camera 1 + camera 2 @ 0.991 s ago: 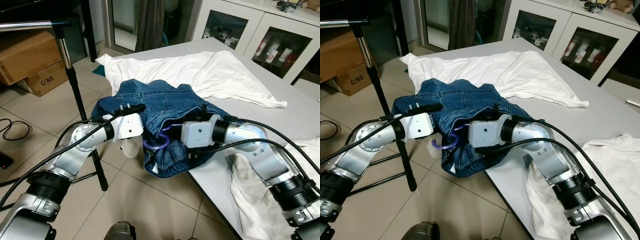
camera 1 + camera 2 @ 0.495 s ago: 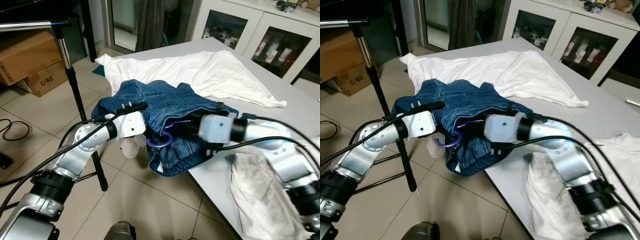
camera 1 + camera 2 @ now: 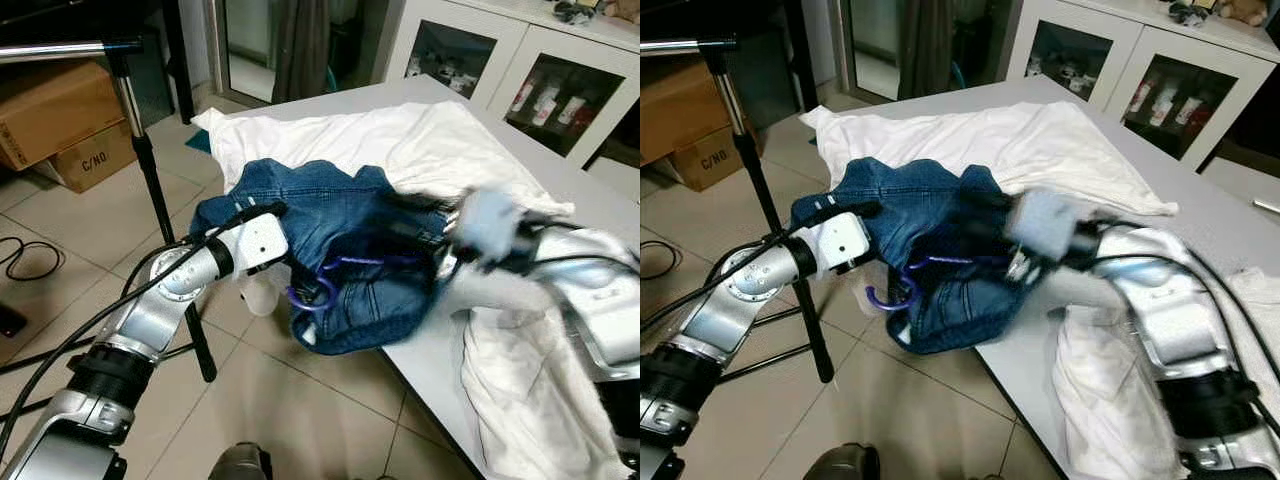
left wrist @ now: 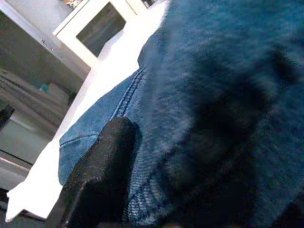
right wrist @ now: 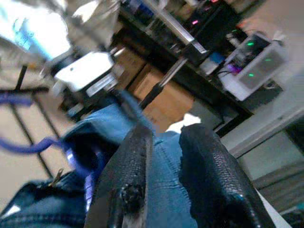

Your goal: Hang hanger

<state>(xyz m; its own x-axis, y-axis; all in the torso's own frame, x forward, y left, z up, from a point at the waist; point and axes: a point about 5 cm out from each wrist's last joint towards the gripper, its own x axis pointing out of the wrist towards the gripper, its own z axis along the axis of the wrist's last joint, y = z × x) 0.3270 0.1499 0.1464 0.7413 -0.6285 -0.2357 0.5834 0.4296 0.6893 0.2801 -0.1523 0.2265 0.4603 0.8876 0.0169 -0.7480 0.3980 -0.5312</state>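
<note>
Tiled floor [image 3: 300, 400] spread below a grey tabletop [image 3: 600, 215] where a white sheet [image 3: 400, 145] lay. Over its near edge hung a denim jacket [image 3: 340, 250] with a purple hanger [image 3: 318, 285] inside. Left gripper [image 3: 290, 265] pressed into the denim, jaws' state unclear; blurred right gripper [image 5: 164, 180] had jaws narrowly apart, holding nothing.

purple hanger [image 3: 318, 287] inside denim jacket [image 3: 330, 215], hook protruding.

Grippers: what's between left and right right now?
Head views: the denim jacket bunched at the table edge, with the purple hanger poking out of it, lies between the left gripper and the blurred right gripper.
</note>
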